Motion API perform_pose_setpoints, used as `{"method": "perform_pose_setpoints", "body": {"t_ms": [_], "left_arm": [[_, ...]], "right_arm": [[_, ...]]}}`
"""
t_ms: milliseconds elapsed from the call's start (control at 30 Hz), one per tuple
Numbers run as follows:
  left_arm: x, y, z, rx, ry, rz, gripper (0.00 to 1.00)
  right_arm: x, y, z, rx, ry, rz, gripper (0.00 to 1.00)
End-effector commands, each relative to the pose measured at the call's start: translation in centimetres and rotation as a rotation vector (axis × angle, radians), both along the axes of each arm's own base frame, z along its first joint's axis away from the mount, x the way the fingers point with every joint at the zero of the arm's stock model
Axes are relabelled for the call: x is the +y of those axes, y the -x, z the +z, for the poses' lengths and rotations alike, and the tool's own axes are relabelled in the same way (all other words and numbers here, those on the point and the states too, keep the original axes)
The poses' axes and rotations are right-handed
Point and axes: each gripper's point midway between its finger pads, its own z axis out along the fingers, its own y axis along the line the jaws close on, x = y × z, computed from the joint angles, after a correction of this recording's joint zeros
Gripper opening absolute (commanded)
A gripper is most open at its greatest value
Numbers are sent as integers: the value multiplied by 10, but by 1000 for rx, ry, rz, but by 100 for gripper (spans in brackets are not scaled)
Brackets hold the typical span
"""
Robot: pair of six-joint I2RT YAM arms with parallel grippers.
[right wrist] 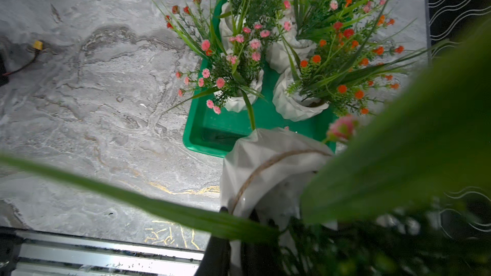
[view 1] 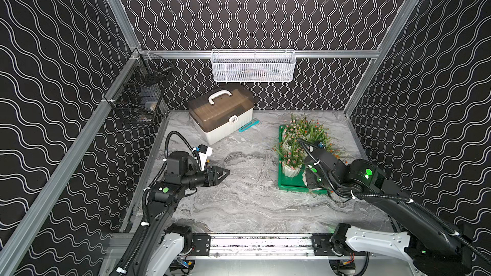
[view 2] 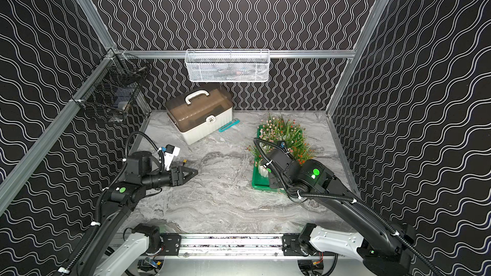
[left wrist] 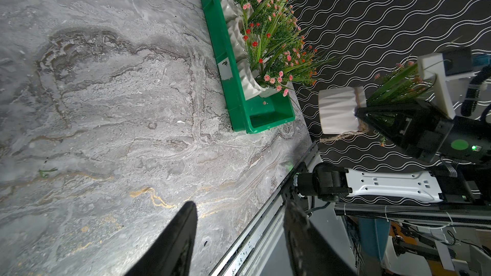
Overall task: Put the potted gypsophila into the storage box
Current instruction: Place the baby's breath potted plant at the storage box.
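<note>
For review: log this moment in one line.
right gripper shut on pot, over near end of tray | left gripper open, empty | tray holds other pots

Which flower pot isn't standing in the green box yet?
The pot held by the right gripper, hanging in the air. The other pots stand inside the green box.

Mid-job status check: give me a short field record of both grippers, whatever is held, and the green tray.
left gripper: open, empty, over the grey marble tabletop
right gripper: shut on a white ribbed pot of pink-flowered gypsophila
held pot position: raised by the near end of the shallow bright-green plastic tray, not set down
tray contents: at least four white potted gypsophila, upright
free space: bare tray floor at the near end
</note>
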Motion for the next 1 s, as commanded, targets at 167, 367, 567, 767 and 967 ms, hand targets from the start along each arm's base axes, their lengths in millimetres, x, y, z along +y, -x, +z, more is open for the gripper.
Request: {"method": "perform_pose_setpoints", "body": {"t_ms": [167, 367, 567, 767, 967], "left_arm": [[-3, 0, 7, -33, 15, -19, 57], [-14, 7, 17, -61, 92, -90, 57], [-27, 16, 24, -76, 147, -169, 57], [-36, 29, 33, -113, 160, -226, 58], [-36, 28, 27, -96, 137, -218, 58]], "right_arm": [[-15, -6, -8, -3, 109, -77, 0], [-25, -4, -19, 6, 143, -107, 0], [-25, -12, -33, 51, 114, -104, 0], [-26, -25, -53, 120, 72, -103, 0], [-20, -39, -67, 155, 73, -88, 0]]}}
